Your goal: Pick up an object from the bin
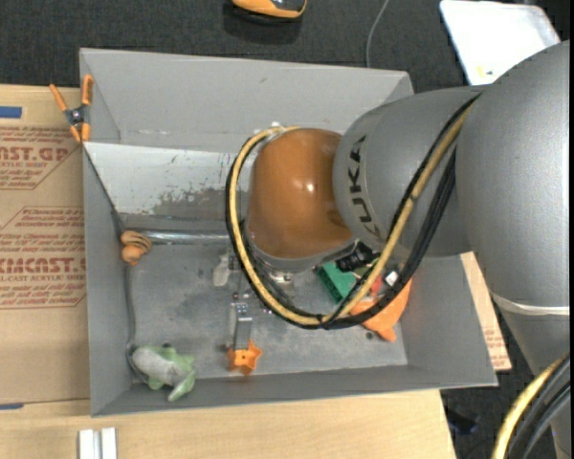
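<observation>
My gripper (240,331) reaches down from under the arm's orange cover to the bin floor near the front wall. Right at its lower end lies a small orange piece (243,357), touching it or just beside it; I cannot make out a grip on it. A grey and pale green soft toy (163,367) lies in the front left corner, well left of the gripper. A green block (339,278) and an orange wedge-shaped piece (386,315) lie to the gripper's right, partly hidden by the arm and its cables.
A small tan and orange thing (133,247) rests against the left wall, halfway back. The arm and its cover hide the bin's middle and right. Bare floor shows between the left wall and the gripper.
</observation>
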You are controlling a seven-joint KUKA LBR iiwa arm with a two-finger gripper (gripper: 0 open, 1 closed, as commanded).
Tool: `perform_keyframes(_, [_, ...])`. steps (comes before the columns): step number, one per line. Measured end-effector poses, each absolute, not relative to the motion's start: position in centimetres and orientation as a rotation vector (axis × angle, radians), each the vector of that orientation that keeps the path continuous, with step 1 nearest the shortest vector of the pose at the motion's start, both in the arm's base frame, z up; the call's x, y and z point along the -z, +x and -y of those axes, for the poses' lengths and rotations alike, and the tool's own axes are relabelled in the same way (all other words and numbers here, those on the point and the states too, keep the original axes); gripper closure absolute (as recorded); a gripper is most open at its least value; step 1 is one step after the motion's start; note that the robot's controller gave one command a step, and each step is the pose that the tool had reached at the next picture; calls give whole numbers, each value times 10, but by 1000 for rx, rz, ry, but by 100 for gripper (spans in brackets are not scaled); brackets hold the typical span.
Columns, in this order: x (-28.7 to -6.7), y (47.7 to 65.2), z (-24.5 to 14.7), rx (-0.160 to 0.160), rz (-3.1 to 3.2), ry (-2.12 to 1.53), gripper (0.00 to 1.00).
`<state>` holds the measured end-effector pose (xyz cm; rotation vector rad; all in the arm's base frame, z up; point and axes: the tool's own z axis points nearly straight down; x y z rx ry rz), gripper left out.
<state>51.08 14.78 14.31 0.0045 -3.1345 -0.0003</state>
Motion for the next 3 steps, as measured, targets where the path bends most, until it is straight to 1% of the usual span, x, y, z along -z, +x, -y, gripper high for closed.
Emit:
perform_keyframes(1, [-148,513,-147,2,3142,2,0])
perform_keyframes(2, [-124,483,-114,2,3104,462,0])
perform_keyframes(3, [-129,486,-107,4,3021,870,0])
